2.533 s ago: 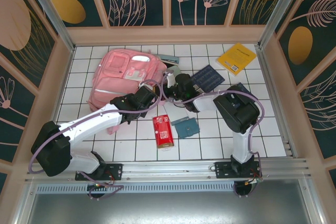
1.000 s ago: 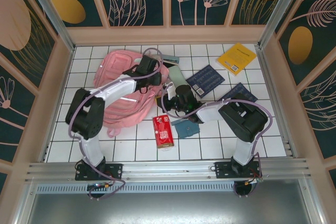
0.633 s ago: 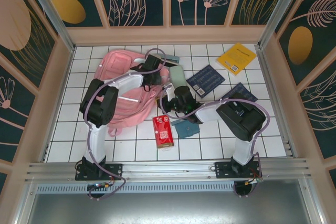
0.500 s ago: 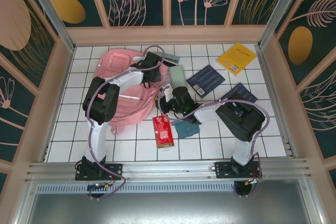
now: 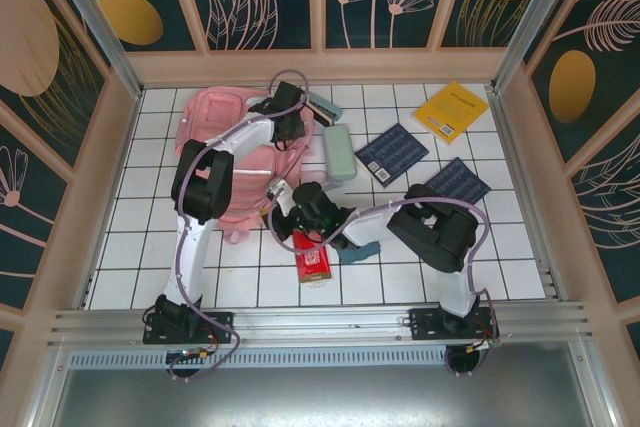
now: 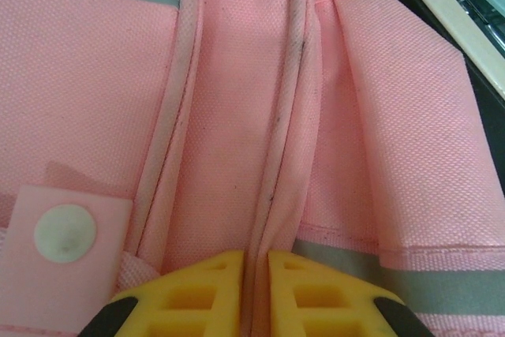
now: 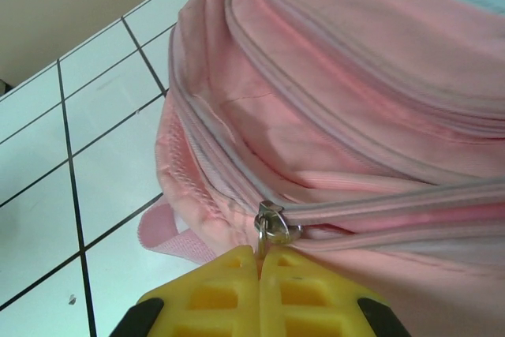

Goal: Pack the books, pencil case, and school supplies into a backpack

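The pink backpack [image 5: 213,134] lies flat at the back left. My left gripper [image 5: 288,127] sits at its top right edge, and its yellow fingers [image 6: 205,290] are shut on a raised fold of the backpack's fabric [image 6: 272,195]. My right gripper [image 5: 284,199] is at the bag's lower right side, shut on the metal zipper pull [image 7: 274,228]. The mint pencil case [image 5: 338,152] lies just right of the bag. A yellow book [image 5: 451,110] and two navy books [image 5: 392,153] [image 5: 457,179] lie further right. The red packet [image 5: 312,252] rests near the front.
A grey-teal stapler [image 5: 322,105] lies behind the pencil case. A small teal square [image 5: 357,247] peeks out under my right forearm. Wooden walls [image 5: 520,177] enclose the white tiled table [image 5: 140,237], with free tiles at the front left and front right.
My left gripper reached to the backpack's top right edge and closed on the fabric. My right gripper slid left and toward the front along the bag with the zipper pull, uncovering the pencil case.
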